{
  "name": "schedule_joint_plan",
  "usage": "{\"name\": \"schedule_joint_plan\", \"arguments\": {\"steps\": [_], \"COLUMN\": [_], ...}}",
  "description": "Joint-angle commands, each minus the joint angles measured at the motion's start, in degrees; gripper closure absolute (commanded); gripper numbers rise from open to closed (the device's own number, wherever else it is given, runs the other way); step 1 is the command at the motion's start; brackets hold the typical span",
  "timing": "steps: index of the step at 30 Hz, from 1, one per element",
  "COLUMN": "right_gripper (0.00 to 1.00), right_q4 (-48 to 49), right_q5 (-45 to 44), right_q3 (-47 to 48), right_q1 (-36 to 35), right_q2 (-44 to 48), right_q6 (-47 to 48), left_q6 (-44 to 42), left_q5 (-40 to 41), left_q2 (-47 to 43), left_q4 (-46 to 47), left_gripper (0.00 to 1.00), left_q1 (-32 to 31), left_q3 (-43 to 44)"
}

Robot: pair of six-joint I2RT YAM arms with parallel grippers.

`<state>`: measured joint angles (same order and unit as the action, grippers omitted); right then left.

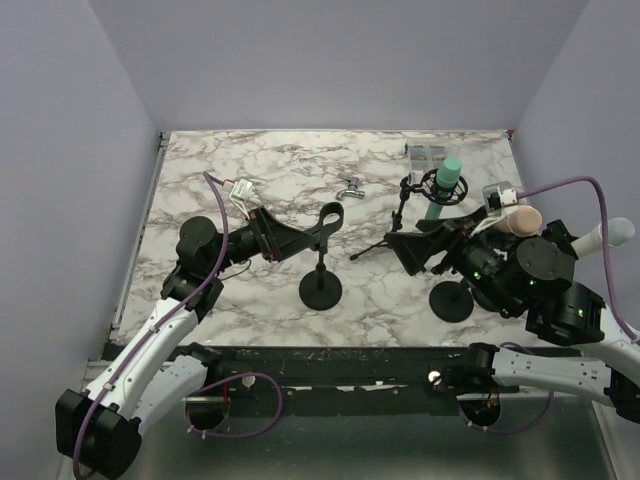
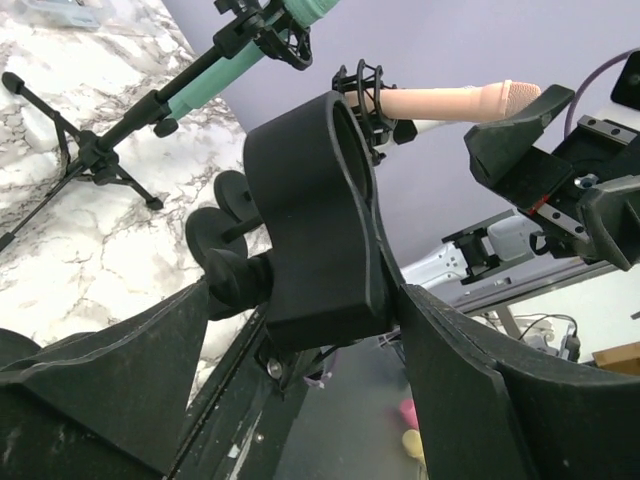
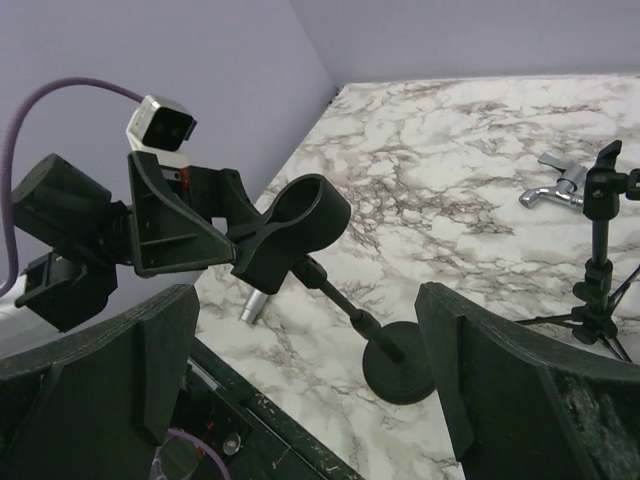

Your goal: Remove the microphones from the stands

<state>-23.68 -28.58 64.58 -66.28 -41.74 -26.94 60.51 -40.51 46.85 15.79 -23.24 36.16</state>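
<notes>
A peach microphone point(image 1: 520, 220) points upward in a shock mount point(image 2: 365, 95) on a round-based stand point(image 1: 452, 300) at the right; it also shows in the left wrist view point(image 2: 450, 102). A green microphone point(image 1: 447, 172) hangs in a tripod stand point(image 2: 90, 150) at the back. A third stand point(image 1: 321, 291) has an empty black clip point(image 3: 295, 225). My left gripper point(image 2: 310, 300) is closing on that clip point(image 2: 310, 220). My right gripper point(image 1: 420, 248) is open and empty, left of the peach microphone's stand, facing the empty stand point(image 3: 400, 370).
A silver metal fitting point(image 1: 348, 187) lies behind the empty stand. A small silver cylinder point(image 3: 254, 303) lies on the marble under the left gripper. A clear packet point(image 1: 428, 153) lies at the back right. The table's front edge runs close below the stand bases.
</notes>
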Motion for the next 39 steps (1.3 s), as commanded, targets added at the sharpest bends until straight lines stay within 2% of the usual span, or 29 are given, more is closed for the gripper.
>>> {"name": "schedule_joint_plan", "arguments": {"steps": [1, 5, 8, 12, 19, 23, 29, 39], "right_gripper": [0.00, 0.00, 0.00, 0.00, 0.00, 0.00, 0.00, 0.00], "right_q4": [0.55, -0.42, -0.67, -0.16, 0.58, 0.13, 0.56, -0.05], "right_q5": [-2.94, -2.67, -1.86, -1.71, -2.11, -1.99, -1.83, -2.22], "right_q3": [-0.41, 1.34, 1.42, -0.59, -1.34, -0.09, -1.17, -0.50], "right_q1": [0.02, 0.03, 0.04, 0.10, 0.02, 0.06, 0.07, 0.09], "right_q2": [0.94, -0.87, -1.78, -1.66, -2.60, -4.01, -4.59, -7.00], "right_q6": [2.12, 3.38, 3.29, 2.20, 2.29, 3.41, 2.86, 4.43], "left_q6": [-0.19, -0.70, -2.30, -5.65, -6.92, -6.69, -10.91, -13.41], "left_q5": [0.29, 0.95, 0.77, 2.30, 0.93, 2.60, 6.22, 10.80], "left_q2": [1.39, 2.00, 1.81, 0.33, 2.47, 3.07, 3.85, 7.57], "left_q4": [2.53, 0.72, -3.10, -7.69, -8.43, -6.47, -9.04, -7.50], "left_gripper": [0.28, 0.43, 0.49, 0.50, 0.47, 0.53, 0.64, 0.70], "left_q1": [-1.19, -1.23, -1.36, -1.54, -1.63, -1.78, -2.96, -4.45], "left_q3": [-0.63, -0.02, 0.83, 0.35, 1.12, -0.44, -3.36, -11.42]}}
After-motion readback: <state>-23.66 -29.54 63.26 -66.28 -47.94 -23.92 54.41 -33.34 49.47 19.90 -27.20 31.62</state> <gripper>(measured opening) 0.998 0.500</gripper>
